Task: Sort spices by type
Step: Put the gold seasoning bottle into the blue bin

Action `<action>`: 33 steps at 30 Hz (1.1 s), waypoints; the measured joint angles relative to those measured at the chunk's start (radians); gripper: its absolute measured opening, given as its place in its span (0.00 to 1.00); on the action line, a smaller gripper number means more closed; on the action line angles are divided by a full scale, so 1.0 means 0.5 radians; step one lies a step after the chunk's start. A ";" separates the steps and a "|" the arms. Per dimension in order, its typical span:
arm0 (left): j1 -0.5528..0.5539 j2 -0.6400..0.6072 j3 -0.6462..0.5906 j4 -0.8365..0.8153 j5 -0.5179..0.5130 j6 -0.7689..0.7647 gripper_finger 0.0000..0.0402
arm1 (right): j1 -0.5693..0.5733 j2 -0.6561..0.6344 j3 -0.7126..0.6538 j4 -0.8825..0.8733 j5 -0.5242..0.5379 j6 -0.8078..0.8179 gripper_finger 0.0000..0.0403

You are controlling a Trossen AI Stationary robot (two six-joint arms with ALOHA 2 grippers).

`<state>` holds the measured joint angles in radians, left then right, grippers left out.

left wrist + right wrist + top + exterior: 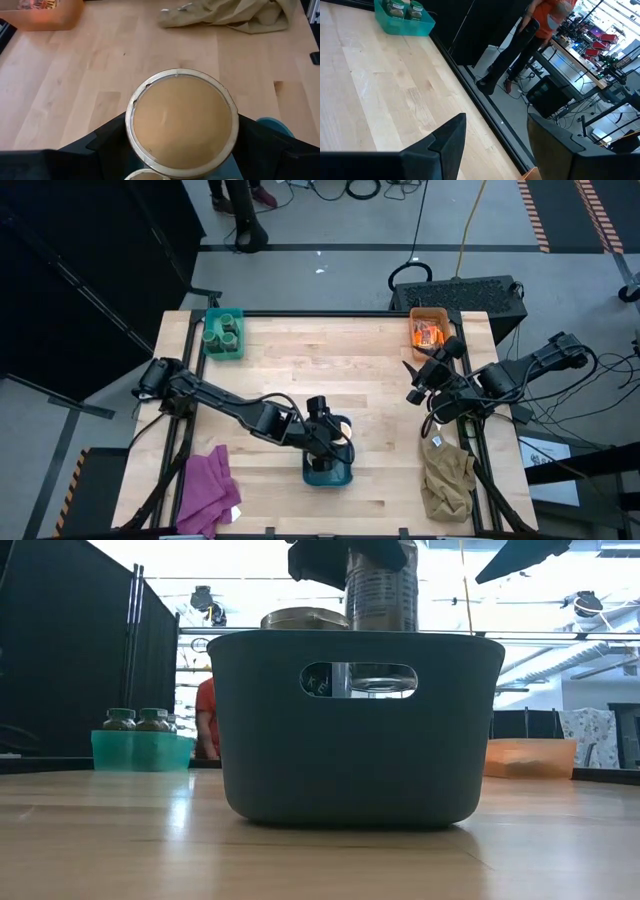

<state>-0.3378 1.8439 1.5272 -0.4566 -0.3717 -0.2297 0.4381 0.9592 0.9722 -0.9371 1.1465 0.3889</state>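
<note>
Near the front edge of the pale wooden counter point(330, 360), a dark teal plastic bin point(327, 472) stands with the left end effector point(325, 438) poised just above it. Its two dark fingers point(272, 150) are clamped on either side of a small round jar with a cream-yellow top point(181, 122), held upright over the bin. From table height the jar's body point(381, 585) hangs above the bin's rim, with its base showing through the oval handle slot. Another cream-topped jar point(305, 618) already sits inside the bin, its top rising just over the rim.

At the far left corner of the counter, a light green tray point(223, 335) holds small round green jars point(225, 328) standing upright. At the far right corner, an orange tray point(429, 330) holds flat orange-and-black packets point(428, 333).

The right end effector point(419, 380) hangs over the right side of the counter, just short of the orange tray, its fingers point(451, 145) spread apart and holding nothing.

A purple cloth point(207, 490) lies crumpled at the near left corner, and a khaki cloth point(446, 477) at the near right. A person in an orange top point(547, 20) stands on the floor beyond the counter.
</note>
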 joint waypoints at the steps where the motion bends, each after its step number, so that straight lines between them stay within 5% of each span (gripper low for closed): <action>1: -0.001 0.000 0.000 0.004 0.000 0.000 0.72 | 0.000 0.000 0.000 0.000 0.000 0.000 0.48; 33: 0.026 0.171 -0.003 0.025 -0.016 0.000 0.73 | 0.001 0.001 0.000 -0.038 0.003 0.030 0.48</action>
<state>-0.3250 1.9293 1.5257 -0.4441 -0.3798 -0.2296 0.4385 0.9596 0.9722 -0.9562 1.1481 0.4038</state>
